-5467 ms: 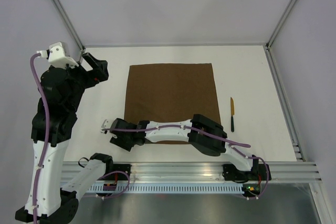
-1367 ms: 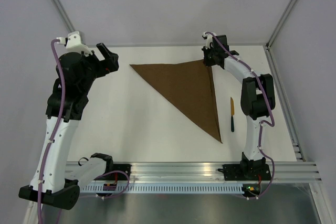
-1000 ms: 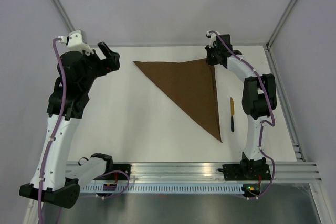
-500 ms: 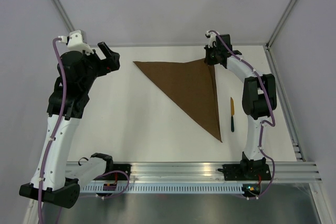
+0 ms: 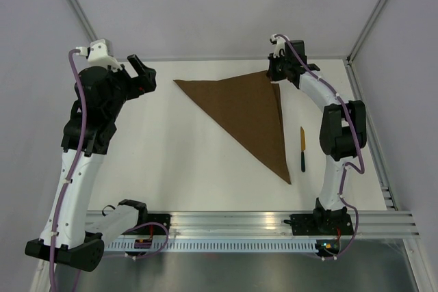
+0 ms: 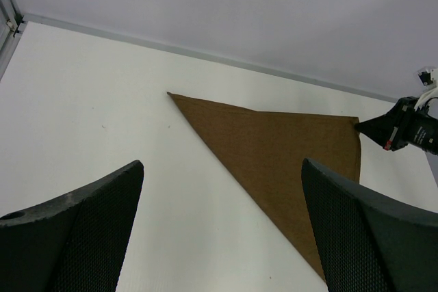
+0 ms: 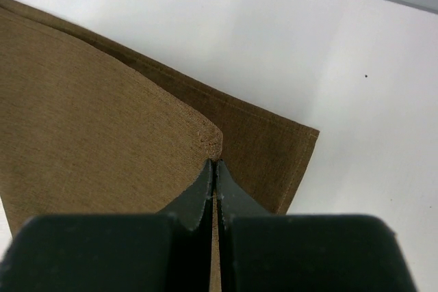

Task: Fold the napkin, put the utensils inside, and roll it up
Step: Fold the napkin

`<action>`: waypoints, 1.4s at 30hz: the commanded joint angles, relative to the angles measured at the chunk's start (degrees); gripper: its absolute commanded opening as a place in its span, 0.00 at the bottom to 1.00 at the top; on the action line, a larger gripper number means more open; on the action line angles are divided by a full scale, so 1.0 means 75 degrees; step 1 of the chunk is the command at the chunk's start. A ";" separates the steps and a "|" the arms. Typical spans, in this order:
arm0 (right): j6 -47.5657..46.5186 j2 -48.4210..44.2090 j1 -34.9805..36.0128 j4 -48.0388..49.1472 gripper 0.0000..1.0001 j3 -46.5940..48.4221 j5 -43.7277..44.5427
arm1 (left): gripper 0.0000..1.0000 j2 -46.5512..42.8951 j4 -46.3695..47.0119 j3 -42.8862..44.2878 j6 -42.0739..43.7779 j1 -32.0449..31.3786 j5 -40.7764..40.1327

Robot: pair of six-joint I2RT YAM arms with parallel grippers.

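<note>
Napkin (image 5: 250,117) cloth, dark brown and matte, lies on the white table (image 5: 171,155), folded corner to corner into a triangle. One long edge runs along its far side and another runs straight down its right side. The diagonal fold slants from the far left point to the near right point. In the right wrist view the two layers do not quite match at the far right corner. The lower layer shows as a narrow border beyond the upper layer's corner, which the right gripper holds up well above it.

The right gripper (image 5: 272,73) sits at that far right corner of the napkin, its arm reaching out along the napkin's right side. Its jaws are pressed together with no gap, and their tips pinch the raised corner of the upper layer.

The knife (image 5: 302,148) lies flat on the bare table just to the right of the napkin's right edge. Its yellow-orange blade points away and its dark handle points toward the arm bases. It runs roughly parallel to that edge, does not touch it, and sits outside the fold.

The left gripper (image 5: 140,73) hangs in the air well to the left of the napkin's far left point, off the cloth. Its jaws are spread wide and hold nothing. In the left wrist view its two dark textured fingers (image 6: 89,223) frame the triangle of cloth between them, and the right gripper's dark tip shows at the napkin's far right corner.
</note>
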 commanded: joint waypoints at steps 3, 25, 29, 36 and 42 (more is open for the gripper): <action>0.0083 -0.0434 -0.0026 0.0322 0.00 0.0006 -0.0007 | 1.00 -0.0045 0.0242 -0.0056 -0.0095 0.0017 0.0111; 0.0083 -0.0598 -0.0261 0.0556 0.00 -0.0440 0.0028 | 1.00 0.0049 0.0265 -0.0044 -0.0130 0.0017 0.0134; 0.0083 -0.0586 -0.0284 0.0580 0.00 -0.0487 0.0028 | 1.00 0.0072 0.0254 -0.0056 -0.0142 0.0017 0.0146; 0.0083 -0.0446 -0.0354 0.0603 0.00 -0.0545 0.0087 | 1.00 0.0107 0.0300 -0.0091 -0.0165 0.0017 0.0146; 0.0083 -0.0329 -0.0471 0.0673 0.00 -0.0639 0.0075 | 1.00 0.0119 0.0347 -0.0162 -0.0189 0.0017 0.0146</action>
